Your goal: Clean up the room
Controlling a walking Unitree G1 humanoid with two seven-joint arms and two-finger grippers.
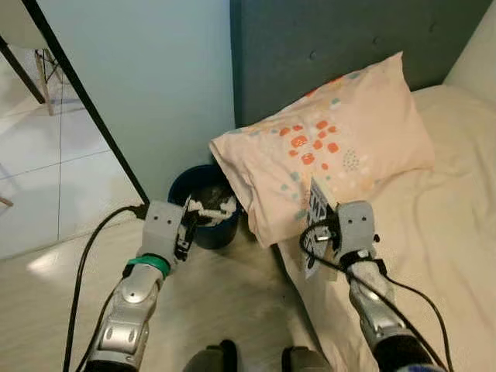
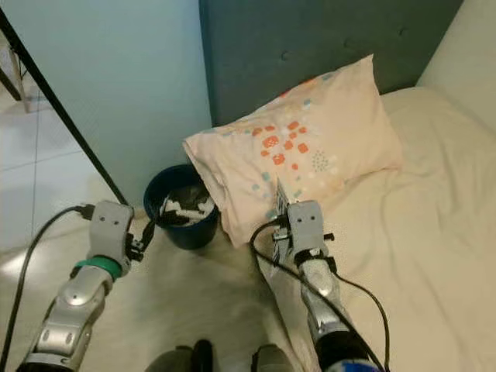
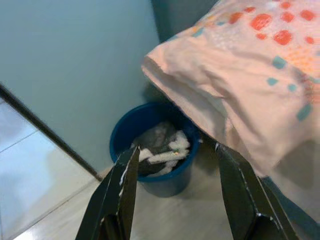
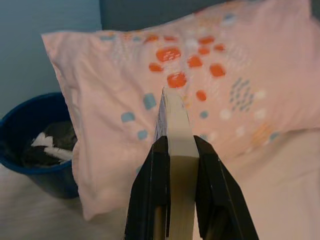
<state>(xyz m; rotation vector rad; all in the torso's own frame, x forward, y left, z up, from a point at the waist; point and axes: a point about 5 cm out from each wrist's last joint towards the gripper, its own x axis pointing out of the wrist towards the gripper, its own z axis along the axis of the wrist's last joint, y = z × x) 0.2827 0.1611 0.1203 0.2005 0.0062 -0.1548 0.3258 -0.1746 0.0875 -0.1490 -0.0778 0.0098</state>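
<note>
A dark blue bin (image 1: 200, 229) holding crumpled white and grey scraps stands on the floor between the wall and the bed. My left gripper (image 1: 191, 220) hovers just in front of the bin, open and empty; in the left wrist view its fingers (image 3: 122, 185) frame the bin (image 3: 155, 172). My right gripper (image 4: 181, 150) is shut on a thin flat cream packet (image 4: 176, 120) with black-and-white print (image 1: 316, 203), held upright over the bed's edge, in front of the pink patterned pillow (image 1: 333, 147).
The pillow overhangs the bin's right side. A grey headboard (image 1: 325, 46) and the cream bed (image 1: 442, 232) take up the right. A slanted black bar (image 1: 85, 101) and a black cable (image 1: 81, 263) cross the floor at left. Chair legs (image 1: 43, 77) stand far left.
</note>
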